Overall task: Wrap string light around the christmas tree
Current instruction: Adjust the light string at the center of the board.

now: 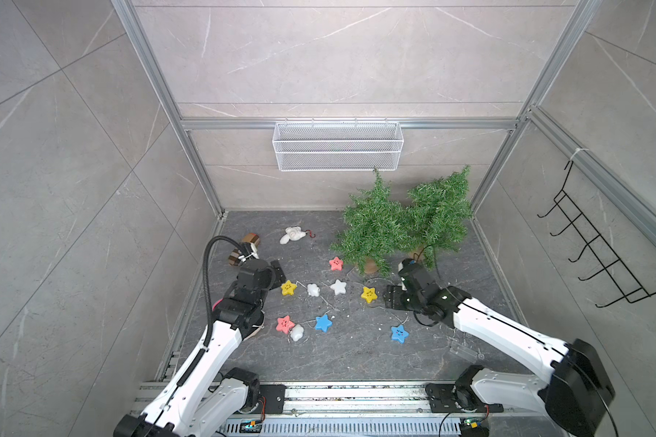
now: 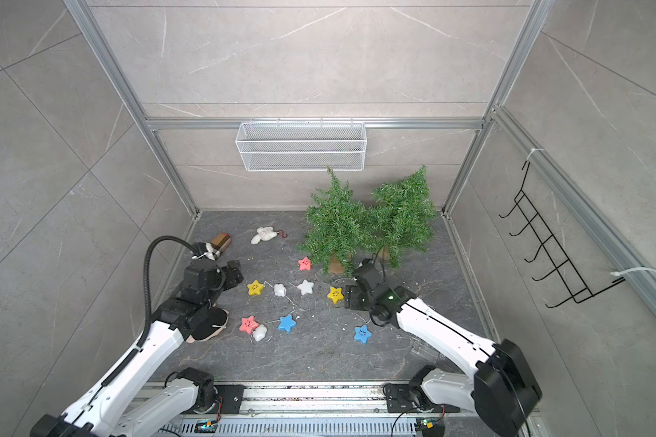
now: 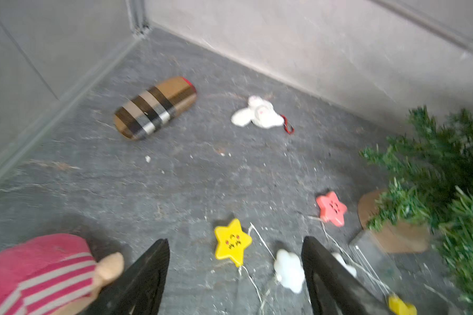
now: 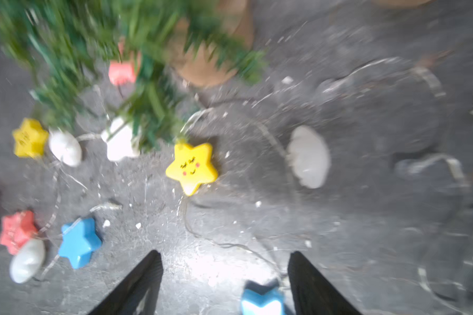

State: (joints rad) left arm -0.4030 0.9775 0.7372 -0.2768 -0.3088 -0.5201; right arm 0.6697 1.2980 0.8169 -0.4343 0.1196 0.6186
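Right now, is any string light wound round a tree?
No, the string light lies spread on the floor in front of both trees.

– Where is the desk (image 1: pixel 356 359) bare?
– Along the front edge; also at the rear middle, behind the plush bunny (image 1: pixel 292 234).
– And the centre?
– Strewn with the string light (image 1: pixel 338 287); stars, clouds and thin wire spread across most of the width, leaving only narrow gaps.
– The rear right corner?
– Blocked; the christmas tree (image 1: pixel 372 223) and a second tree (image 1: pixel 438 215) stand with branches overlapping, no passage between them; a pink star (image 1: pixel 336 263) lies just beside the first tree's pot (image 1: pixel 371 265).
– The left side?
– A plaid case (image 3: pixel 156 107) lies near the wall; a striped doll (image 3: pixel 38 272) lies under the left arm (image 1: pixel 220 340); a mesh basket (image 1: pixel 338 145) hangs on the back wall, well above the desk.
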